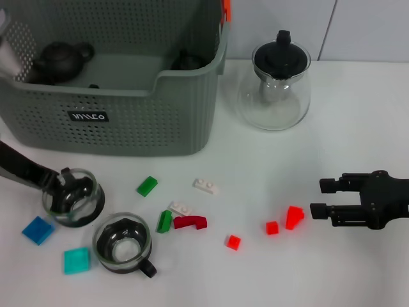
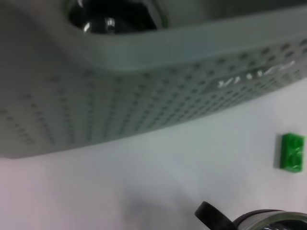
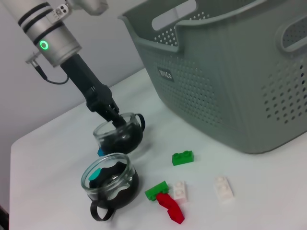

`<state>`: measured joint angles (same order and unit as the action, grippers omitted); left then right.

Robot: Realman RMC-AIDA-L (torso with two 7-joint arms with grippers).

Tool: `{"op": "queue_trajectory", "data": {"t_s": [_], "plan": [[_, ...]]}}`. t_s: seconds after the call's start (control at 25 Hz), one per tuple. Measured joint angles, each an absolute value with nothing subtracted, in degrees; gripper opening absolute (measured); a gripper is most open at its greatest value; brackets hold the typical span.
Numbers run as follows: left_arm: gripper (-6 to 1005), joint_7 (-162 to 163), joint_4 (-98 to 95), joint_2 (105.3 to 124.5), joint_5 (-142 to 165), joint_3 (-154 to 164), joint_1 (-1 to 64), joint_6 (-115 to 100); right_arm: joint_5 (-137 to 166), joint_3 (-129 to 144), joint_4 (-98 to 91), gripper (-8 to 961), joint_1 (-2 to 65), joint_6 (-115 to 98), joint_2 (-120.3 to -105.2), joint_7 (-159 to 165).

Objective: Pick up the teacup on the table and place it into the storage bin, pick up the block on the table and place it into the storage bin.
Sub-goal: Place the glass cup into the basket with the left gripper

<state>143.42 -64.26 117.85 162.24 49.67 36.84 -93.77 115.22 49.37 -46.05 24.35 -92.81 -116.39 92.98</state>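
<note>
**Left gripper at teacup rim; right gripper idle**

The left gripper [image 1: 62,182] reaches into a glass teacup [image 1: 73,197] near the surface's left edge; its jaws close on the cup's rim, with the fingertips partly hidden by the glass. A second teacup [image 1: 123,243] stands just beside it, toward the front edge. The storage bin [image 1: 115,118] occupies the rear left; its back wall is cut off. The right gripper [image 1: 323,197] hovers near the right edge, jaws narrowly parted, beside a red block [image 1: 294,217].
</note>
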Motion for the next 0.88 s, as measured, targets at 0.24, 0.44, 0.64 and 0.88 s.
{"op": "queue_trajectory", "data": {"t_s": [0.24,0.44,0.64,0.88], "plan": [[59,127.3,-56.7,113.53,148.5,33.2,37.1,-102.6,115.2,49.0,-46.1,737,24.4,-92.8,-116.36,93.0],[70,115.6,-45.9,109.61,134.4,20.1,37.5,-111.3,115.2,49.0,-46.1,737,24.7,-92.8,-116.37,93.0],[81,115.6,-45.6,109.51,119.6,12.2,37.2,-111.7,115.2,48.9,-46.1,737,24.8,-92.8,-116.36,93.0],[94,121.9,-48.4,108.79,113.5,15.3,38.6,-96.2,115.2,48.9,-46.0,738,24.5,-92.9,-116.05,92.9]]}}
